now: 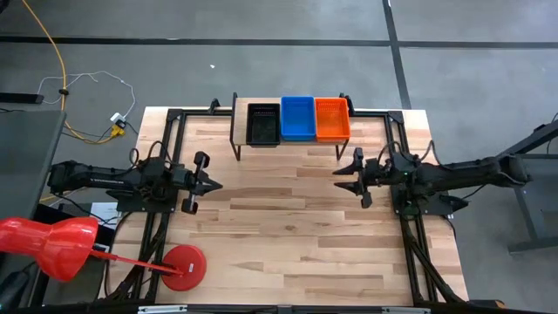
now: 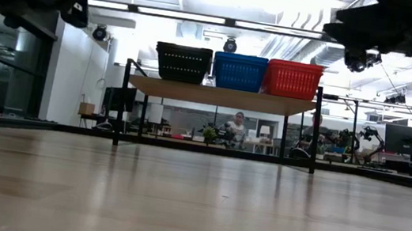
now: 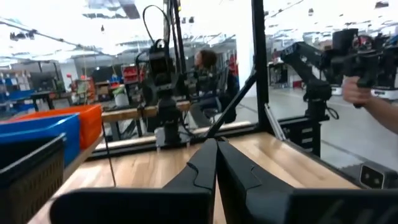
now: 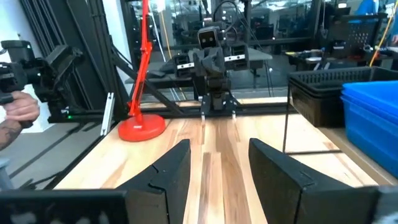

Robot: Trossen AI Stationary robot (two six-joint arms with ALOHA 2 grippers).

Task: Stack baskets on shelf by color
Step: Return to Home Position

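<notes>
Tabletop (image 1: 288, 227) under pinched left hand (image 1: 216, 184), spread right hand (image 1: 337, 179), seemingly level.

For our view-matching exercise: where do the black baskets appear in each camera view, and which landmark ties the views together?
High view: black baskets at the left end of the shelf, upper centre.
Low view: leftmost on the shelf, above centre.
Left wrist view: the picture's lower-left corner.
Right wrist view: the picture's right side, mid-height.
Shared landmark: the blue baskets directly beside them.
</notes>
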